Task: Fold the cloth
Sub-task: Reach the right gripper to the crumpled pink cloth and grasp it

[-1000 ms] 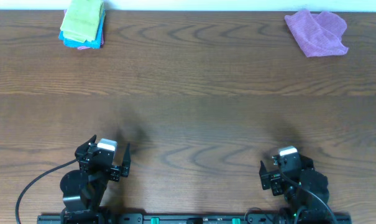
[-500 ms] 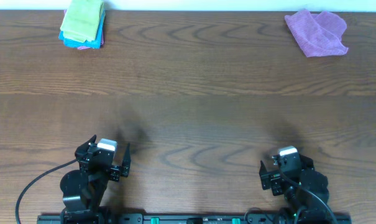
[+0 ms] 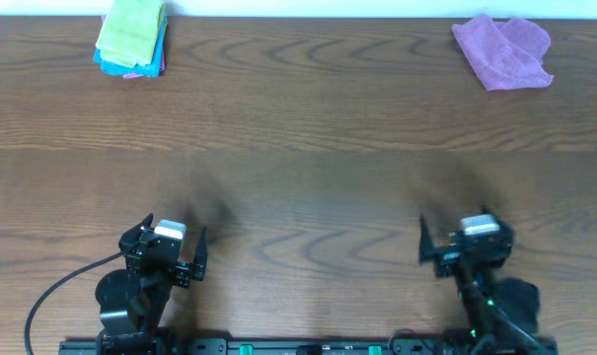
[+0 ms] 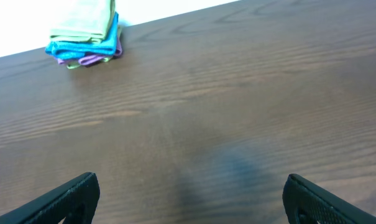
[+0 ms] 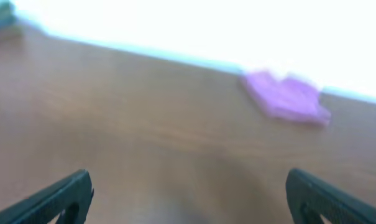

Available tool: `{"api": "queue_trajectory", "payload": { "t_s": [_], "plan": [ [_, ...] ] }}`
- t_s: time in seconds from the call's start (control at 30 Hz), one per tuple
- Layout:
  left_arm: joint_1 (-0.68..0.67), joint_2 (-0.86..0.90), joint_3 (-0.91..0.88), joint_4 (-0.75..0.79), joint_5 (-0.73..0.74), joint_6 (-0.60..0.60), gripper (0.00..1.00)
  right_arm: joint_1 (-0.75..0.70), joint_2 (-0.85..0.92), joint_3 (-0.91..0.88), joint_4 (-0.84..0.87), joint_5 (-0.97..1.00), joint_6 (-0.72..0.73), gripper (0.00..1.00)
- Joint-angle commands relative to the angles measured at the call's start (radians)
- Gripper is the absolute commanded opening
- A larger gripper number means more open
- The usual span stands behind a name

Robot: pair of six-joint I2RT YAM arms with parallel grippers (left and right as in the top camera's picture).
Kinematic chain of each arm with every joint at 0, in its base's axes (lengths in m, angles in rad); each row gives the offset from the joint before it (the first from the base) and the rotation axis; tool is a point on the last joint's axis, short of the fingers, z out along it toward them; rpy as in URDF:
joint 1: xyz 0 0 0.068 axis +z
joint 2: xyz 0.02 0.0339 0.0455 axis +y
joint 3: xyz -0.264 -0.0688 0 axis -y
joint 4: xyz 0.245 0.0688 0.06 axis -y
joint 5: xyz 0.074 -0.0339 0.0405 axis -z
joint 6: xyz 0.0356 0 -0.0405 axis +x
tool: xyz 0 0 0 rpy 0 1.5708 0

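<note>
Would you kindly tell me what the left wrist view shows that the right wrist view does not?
Only the left wrist view shows the left hand, open, and the cloth stack sharply. Only the right wrist view shows the purple cloth, crumpled and blurred, and the open right hand. Both share the wooden table; a blurred teal sliver in the right view's top left corner may be the stack.

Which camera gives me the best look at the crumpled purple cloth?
Overhead: the purple cloth shows sharp and whole, crumpled at the far right. Right wrist shows it too, but blurred. Left wrist does not show it, only the folded stack.
</note>
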Motion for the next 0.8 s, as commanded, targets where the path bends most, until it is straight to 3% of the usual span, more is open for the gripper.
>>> {"api": "queue_trajectory", "payload": {
  "t_s": [0.0, 0.13, 0.27, 0.5, 0.57, 0.7, 0.77],
  "plan": [
    [-0.003, -0.006, -0.020, -0.003, 0.001, 0.013, 0.95, -0.009, 0.027, 0.000, 0.092, -0.006, 0.198, 0.99],
    [-0.003, -0.006, -0.020, -0.003, 0.001, 0.014, 0.95, -0.009, 0.206, 0.001, 0.265, 0.069, 0.322, 0.99],
    [-0.003, -0.006, -0.020, -0.003, 0.001, 0.014, 0.95, -0.015, 0.566, 0.081, 0.501, 0.128, 0.325, 0.99],
    [-0.003, -0.006, -0.020, -0.003, 0.001, 0.013, 0.95, -0.090, 1.185, 0.534, 0.416, 0.133, 0.324, 0.99],
    [-0.003, -0.006, -0.020, -0.003, 0.001, 0.014, 0.95, -0.098, 1.278, 0.618, 0.421, 0.123, 0.324, 0.99],
    [-0.003, -0.006, -0.020, -0.003, 0.001, 0.014, 0.95, -0.108, 1.407, 0.711, 0.612, 0.135, 0.241, 0.99],
    [-0.003, -0.006, -0.020, -0.003, 0.001, 0.013, 0.96, -0.130, 1.481, 0.777, 0.607, 0.134, 0.222, 0.99]
  ]
}}
